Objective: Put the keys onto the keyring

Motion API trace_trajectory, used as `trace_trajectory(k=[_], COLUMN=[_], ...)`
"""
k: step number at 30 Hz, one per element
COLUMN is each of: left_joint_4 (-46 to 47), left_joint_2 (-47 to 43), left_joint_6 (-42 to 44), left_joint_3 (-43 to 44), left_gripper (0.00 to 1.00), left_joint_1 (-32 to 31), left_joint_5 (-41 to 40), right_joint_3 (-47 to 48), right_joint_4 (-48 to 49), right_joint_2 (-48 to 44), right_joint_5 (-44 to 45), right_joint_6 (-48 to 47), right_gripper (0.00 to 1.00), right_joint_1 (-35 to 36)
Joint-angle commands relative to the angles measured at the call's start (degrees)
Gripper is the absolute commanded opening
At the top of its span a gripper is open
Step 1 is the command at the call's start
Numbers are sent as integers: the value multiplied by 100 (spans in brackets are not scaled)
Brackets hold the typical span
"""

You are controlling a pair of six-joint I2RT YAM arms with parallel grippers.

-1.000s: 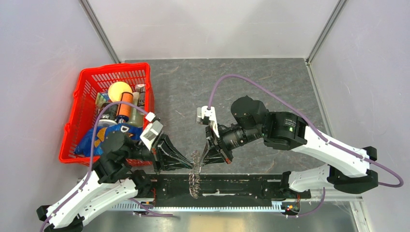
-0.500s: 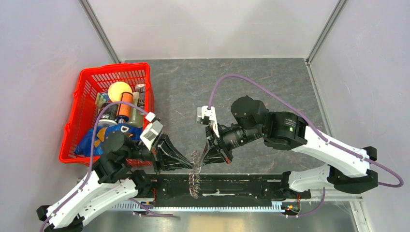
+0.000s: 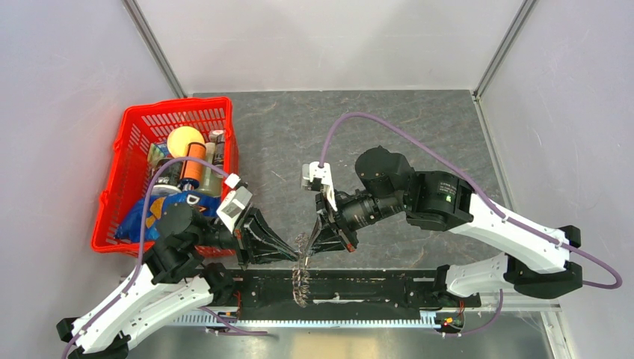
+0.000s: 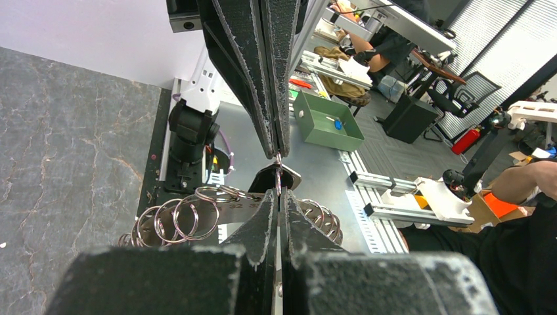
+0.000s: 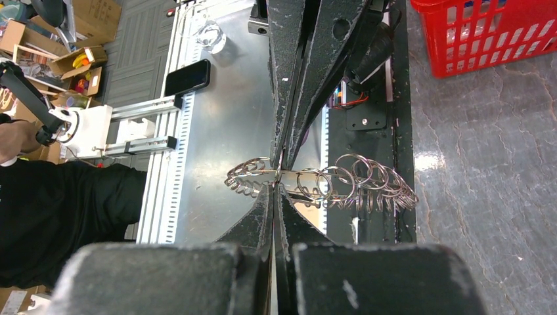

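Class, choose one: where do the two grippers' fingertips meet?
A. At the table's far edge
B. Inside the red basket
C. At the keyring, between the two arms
C: the left gripper and the right gripper point tip to tip at the keyring, near the table's near edge.

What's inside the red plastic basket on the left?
The red plastic basket holds a yellow ball, an orange cylinder and a blue packet, plus items too jumbled to name. The left arm covers its near right corner, hiding what lies there.

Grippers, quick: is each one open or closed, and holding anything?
Left gripper: closed, pinching the keyring.
Right gripper: closed, pinching the same keyring.
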Motion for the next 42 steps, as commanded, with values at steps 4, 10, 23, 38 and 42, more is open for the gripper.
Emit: trace_trajectory(k=[4,10,23,38,42], left_joint_4=[313,398,1104,1285,1218], left_joint_2=[-49,-90,266,734,871], left_joint_6=[71,33,-100,-187,-101], left_joint_3=[133,103,102,297,393], left_gripper=[2,2,2,2,2], left_joint_1=[-12,-12,-12,-12,-12], left_joint_5=[92,299,641,654,664], right_joint_3=[198,-159,-823,-253,-195], right_joint_4=[136,535,820,236,-13], right_joint_2=[-162,-406,-1070,-1126,-1092], right_joint_5=[4,246,905,1181,1004], right_joint_6=[-9,375,790,358,167], right_gripper=[0,0,0,0,0], right_joint_1=[29,29,38,73,82])
